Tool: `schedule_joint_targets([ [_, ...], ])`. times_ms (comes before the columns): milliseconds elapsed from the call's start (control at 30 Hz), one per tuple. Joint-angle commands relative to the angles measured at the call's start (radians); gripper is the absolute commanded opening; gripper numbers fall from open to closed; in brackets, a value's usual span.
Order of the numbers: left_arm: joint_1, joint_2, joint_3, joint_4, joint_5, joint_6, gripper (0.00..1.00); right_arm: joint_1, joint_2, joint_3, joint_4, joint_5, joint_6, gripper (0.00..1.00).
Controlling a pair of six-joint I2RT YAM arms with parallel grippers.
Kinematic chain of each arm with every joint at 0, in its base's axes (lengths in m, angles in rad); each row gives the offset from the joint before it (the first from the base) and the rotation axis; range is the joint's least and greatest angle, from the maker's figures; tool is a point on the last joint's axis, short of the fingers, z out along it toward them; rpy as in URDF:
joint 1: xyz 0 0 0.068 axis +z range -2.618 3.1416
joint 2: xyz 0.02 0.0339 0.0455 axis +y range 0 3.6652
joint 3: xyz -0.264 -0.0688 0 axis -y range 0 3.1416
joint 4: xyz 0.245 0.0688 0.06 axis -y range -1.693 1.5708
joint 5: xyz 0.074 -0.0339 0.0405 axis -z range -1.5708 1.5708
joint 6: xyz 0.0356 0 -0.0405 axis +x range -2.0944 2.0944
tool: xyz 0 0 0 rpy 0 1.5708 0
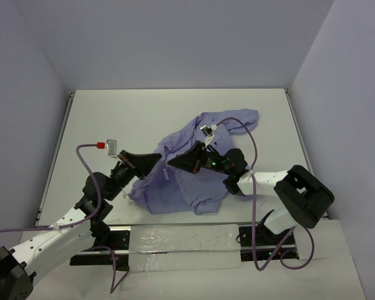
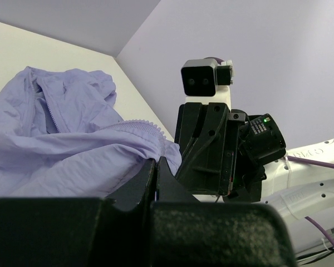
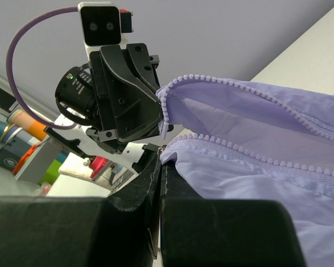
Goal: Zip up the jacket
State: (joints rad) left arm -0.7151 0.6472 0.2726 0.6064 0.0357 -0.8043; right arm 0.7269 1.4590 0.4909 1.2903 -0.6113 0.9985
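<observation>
The lavender jacket [image 1: 200, 169] lies crumpled on the white table [image 1: 131, 119], its front open and both rows of zipper teeth [image 3: 250, 153] apart. My left gripper [image 1: 160, 160] is shut on one zipper edge of the jacket [image 2: 72, 150] at its near-left end. My right gripper [image 1: 170, 164] faces it nose to nose, shut on the other zipper edge [image 3: 181, 150]. In the left wrist view the shut fingers [image 2: 147, 175] pinch fabric at their tips. The right wrist view shows the left gripper [image 3: 158, 108] holding the upper zipper end.
Grey walls enclose the table on three sides, with a raised rim [image 1: 56, 150] along the left. A purple cable with a red tag [image 1: 101, 145] arches over the left arm. A clear plate [image 1: 181, 240] lies between the arm bases. Coloured items [image 3: 22, 144] sit beyond the table.
</observation>
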Motion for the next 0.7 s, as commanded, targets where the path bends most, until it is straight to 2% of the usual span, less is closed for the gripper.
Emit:
schedule_joint_targets([
  [0, -0.009, -0.008, 0.036, 0.047, 0.02, -0.003, 0.0, 0.007, 0.001, 0.041, 0.15, -0.002, -0.006, 0.0],
  [667, -0.012, -0.014, 0.03, 0.039, 0.012, -0.001, 0.0, -0.003, -0.02, 0.044, 0.153, 0.007, -0.006, 0.0],
])
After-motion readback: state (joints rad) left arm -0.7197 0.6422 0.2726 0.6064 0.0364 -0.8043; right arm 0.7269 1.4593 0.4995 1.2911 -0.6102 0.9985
